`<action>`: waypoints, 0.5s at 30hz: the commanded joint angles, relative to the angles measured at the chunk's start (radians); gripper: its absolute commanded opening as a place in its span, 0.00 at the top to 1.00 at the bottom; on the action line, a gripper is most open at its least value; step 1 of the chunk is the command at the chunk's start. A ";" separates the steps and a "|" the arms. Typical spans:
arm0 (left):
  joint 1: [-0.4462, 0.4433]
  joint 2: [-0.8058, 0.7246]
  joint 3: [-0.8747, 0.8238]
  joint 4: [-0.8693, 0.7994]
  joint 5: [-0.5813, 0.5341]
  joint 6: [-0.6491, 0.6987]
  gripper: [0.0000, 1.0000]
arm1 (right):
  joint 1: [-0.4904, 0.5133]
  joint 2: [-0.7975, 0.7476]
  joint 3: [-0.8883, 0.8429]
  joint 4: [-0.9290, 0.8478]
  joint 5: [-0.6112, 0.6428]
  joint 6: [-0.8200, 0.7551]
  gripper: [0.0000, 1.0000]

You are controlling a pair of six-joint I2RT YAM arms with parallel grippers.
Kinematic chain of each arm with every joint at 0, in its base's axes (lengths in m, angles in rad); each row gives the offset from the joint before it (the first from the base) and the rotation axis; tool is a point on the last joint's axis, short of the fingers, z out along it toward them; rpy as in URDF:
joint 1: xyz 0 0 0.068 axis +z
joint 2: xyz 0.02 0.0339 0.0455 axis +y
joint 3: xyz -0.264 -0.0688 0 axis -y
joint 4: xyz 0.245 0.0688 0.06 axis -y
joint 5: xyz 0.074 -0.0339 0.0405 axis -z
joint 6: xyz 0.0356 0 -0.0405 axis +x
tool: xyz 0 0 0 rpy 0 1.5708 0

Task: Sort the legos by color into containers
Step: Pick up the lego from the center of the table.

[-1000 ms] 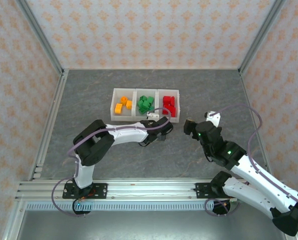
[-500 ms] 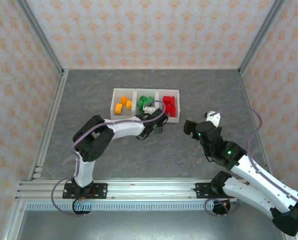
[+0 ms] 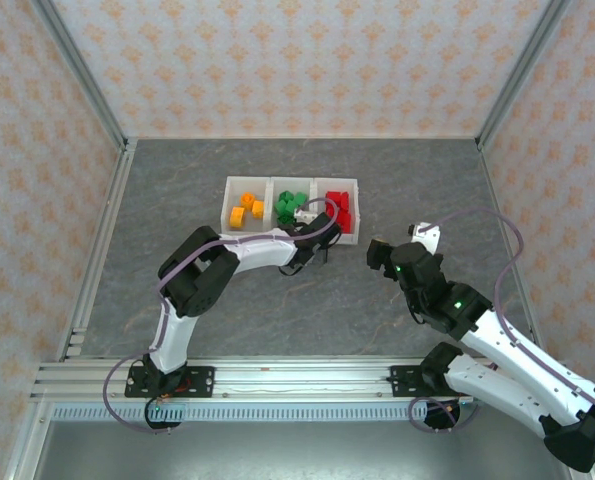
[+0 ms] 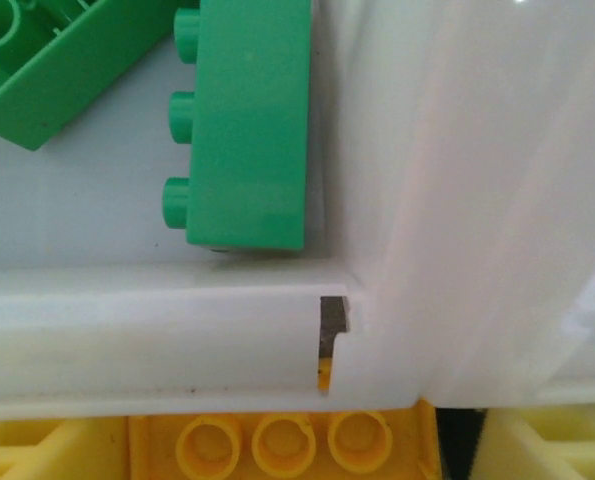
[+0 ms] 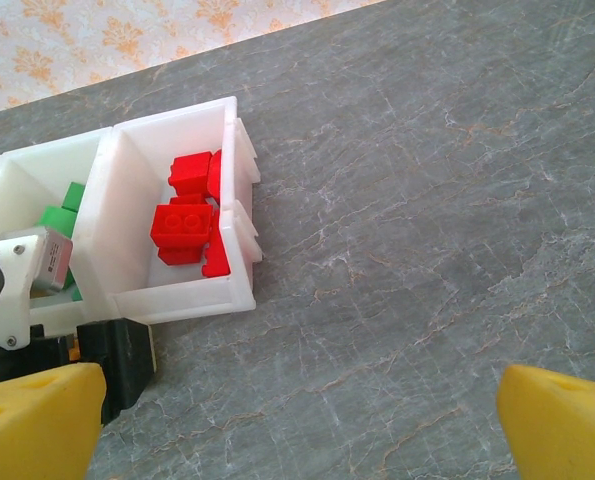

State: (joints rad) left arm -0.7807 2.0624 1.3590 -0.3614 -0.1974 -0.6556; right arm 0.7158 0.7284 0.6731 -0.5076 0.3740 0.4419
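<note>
From above, the containers (image 3: 269,181) held orange legos (image 3: 245,212) at 9 o'clock, green legos (image 3: 289,203) centrally and red legos (image 3: 339,212) at 3 o'clock, with the left gripper (image 3: 299,213) down at the table in front of the middle one. Its wrist view faced a green brick (image 4: 247,120) against a white bin wall (image 4: 157,330); whether its jaws were spread I could not tell. In the right wrist view, the right gripper (image 5: 299,420) had its jaws spread wide above the tabletop (image 5: 427,200), red legos at 10 o'clock.

We see walls (image 3: 297,70) on three sides, papered pale cream with an orange floral pattern. Slanting metal posts (image 3: 80,75) mark the corners. The table top (image 3: 427,190) is grey, veined like stone and evenly lit. A ribbed metal rail (image 3: 297,375) runs along its near edge.
</note>
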 commanded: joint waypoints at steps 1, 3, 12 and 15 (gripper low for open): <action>0.011 0.052 -0.019 0.043 0.018 -0.007 0.36 | -0.007 -0.011 -0.010 -0.005 0.029 0.000 0.00; 0.015 0.038 -0.048 0.057 0.016 -0.017 0.42 | -0.007 -0.008 -0.010 -0.005 0.029 -0.001 0.00; -0.003 -0.121 -0.188 0.067 -0.034 -0.060 0.59 | -0.007 0.000 -0.008 -0.005 0.029 -0.001 0.00; -0.032 -0.219 -0.241 0.055 -0.034 -0.066 0.61 | -0.007 -0.001 -0.009 -0.005 0.027 -0.002 0.00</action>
State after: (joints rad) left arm -0.7845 1.9224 1.1595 -0.2600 -0.2043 -0.6937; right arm 0.7158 0.7296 0.6731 -0.5076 0.3740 0.4419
